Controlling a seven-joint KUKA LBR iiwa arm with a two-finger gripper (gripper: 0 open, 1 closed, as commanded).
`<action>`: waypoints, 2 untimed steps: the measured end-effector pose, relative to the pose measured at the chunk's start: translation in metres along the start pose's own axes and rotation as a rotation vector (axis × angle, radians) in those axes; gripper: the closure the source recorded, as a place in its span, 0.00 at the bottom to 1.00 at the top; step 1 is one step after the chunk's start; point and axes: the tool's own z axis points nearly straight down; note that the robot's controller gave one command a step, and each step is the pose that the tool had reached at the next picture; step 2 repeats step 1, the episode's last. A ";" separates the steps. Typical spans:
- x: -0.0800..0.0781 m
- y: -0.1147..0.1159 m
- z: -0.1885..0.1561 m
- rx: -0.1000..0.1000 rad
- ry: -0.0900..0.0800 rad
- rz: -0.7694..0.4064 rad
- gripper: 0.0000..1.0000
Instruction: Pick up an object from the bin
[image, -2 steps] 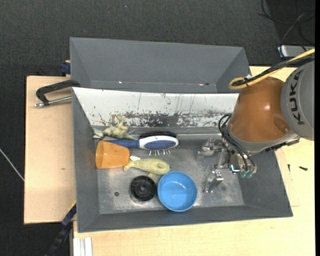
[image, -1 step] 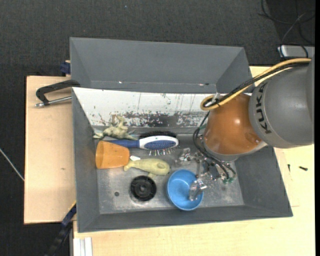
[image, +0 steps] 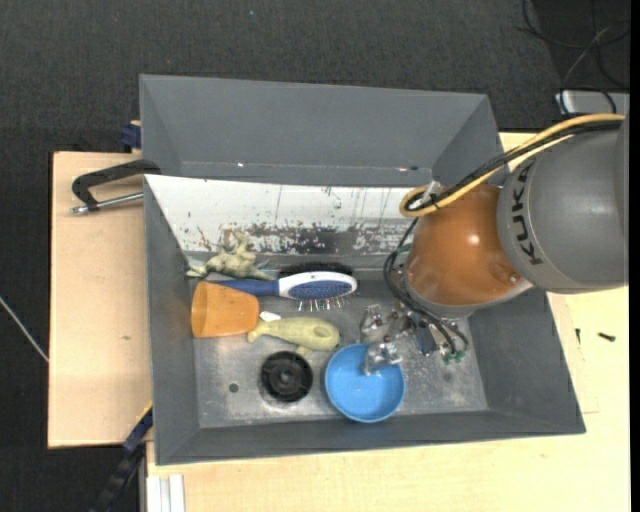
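Observation:
My gripper (image: 380, 345) reaches down at the right of the bin floor, its metal fingers over the upper rim of a round blue bowl (image: 362, 392) near the front wall. The fingers stand slightly apart, and nothing shows between them. Left of the gripper lies a pale yellow fish-shaped toy (image: 298, 333). A black round disc (image: 286, 377) sits left of the bowl.
Further left lie an orange scoop-like piece (image: 222, 311), a blue-and-white brush (image: 305, 286) and a tan toy animal (image: 233, 262) by the back wall. The arm with its orange cover hangs over the bin's right side.

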 end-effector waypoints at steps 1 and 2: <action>0.002 0.021 -0.140 0.004 0.003 0.018 1.00; 0.002 0.021 -0.140 0.004 0.003 0.018 1.00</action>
